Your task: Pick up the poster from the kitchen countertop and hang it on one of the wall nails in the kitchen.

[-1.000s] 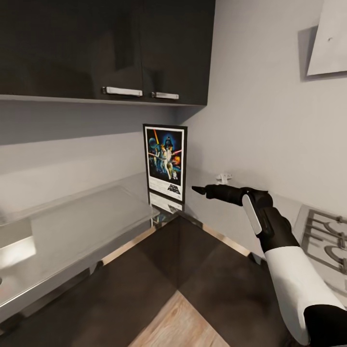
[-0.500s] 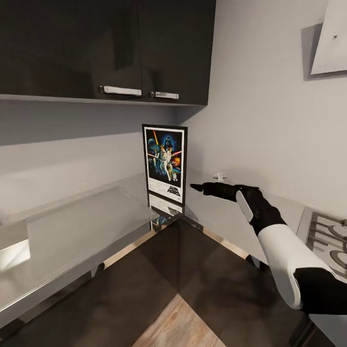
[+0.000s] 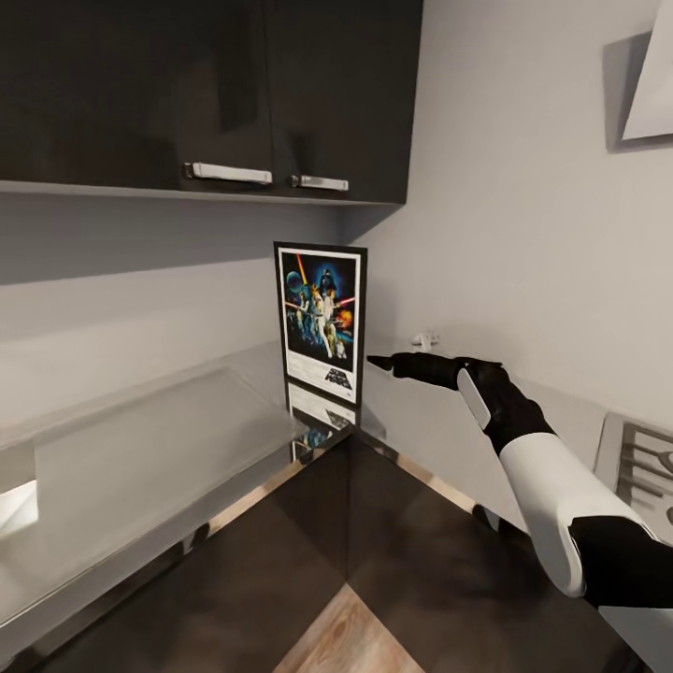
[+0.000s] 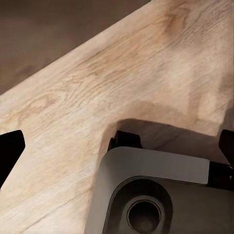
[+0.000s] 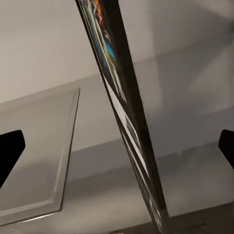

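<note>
One poster (image 3: 321, 322) stands upright in the inner corner of the L-shaped surface (image 3: 140, 458), its foot on the glossy grey top and its picture mirrored in the sheen below it. Seen edge-on from the right wrist, the poster (image 5: 127, 122) runs as a thin dark-framed sliver down the middle of the view, between the two dark fingertips at either side, so the right gripper (image 3: 383, 363) is spread wide and lined up with the frame's edge, holding nothing yet.

From the head, that gripper sits just beside the poster's right edge, near its lower half, apparently not touching (the gap looks small, though it is hard to be sure from this angle). The right arm (image 3: 551, 495) reaches in from the lower right over the dark cabinet fronts.

Judging by this, the reach for the pick-up is in hand and the grasp is not yet made. The next move calls for easing forward until the frame lies between the fingers, then pinching it without tipping the poster back against the wall.

Above hang dark wall cupboards (image 3: 206, 93) with pale handles. The left gripper (image 4: 117, 146), also spread, hangs low over the wooden floor (image 4: 97, 97) beside the robot's base (image 4: 156, 195).
</note>
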Controlling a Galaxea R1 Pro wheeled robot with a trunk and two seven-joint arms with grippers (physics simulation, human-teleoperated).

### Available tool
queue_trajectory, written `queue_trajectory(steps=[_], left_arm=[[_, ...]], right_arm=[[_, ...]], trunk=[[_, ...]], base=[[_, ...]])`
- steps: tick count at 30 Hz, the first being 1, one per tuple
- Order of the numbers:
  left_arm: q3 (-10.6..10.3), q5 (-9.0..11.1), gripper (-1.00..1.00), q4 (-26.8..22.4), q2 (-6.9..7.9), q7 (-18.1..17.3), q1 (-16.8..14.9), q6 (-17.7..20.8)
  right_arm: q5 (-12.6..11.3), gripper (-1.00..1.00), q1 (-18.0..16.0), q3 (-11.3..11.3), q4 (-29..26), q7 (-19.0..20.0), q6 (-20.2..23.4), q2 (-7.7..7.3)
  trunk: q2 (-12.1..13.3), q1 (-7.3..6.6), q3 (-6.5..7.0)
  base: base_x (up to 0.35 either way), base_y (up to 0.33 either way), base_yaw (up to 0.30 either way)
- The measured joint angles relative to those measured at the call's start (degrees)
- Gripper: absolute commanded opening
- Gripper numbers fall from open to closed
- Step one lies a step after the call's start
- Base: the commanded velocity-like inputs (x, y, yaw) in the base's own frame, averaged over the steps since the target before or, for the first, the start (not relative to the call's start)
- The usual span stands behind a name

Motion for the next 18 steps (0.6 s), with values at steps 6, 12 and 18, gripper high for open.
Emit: queue_trajectory(steps=[6,12,18], left_arm=[[0.0,0.0,1.0,0.0,0.01,0.0,0.0,0.0],[0.0,0.0,1.0,0.0,0.0,0.0,0.0,0.0],[0.0,0.0,1.0,-0.04,0.06,0.0,0.0,0.0]], right_arm=[[0.0,1.0,0.0,0.02,-0.13,0.07,-0.01,0.0],[-0.02,1.0,-0.01,0.08,-0.24,0.33,-0.04,0.0],[-0.01,1.0,0.0,0.23,-0.53,1.95,-1.31,0.0]], trunk=[[0.0,-0.01,0.0],[0.0,0.01,0.0],[0.0,0.01,0.0]], base=[[0.198,0.002,0.0],[0.038,0.0,0.0],[0.006,0.0,0.0]])
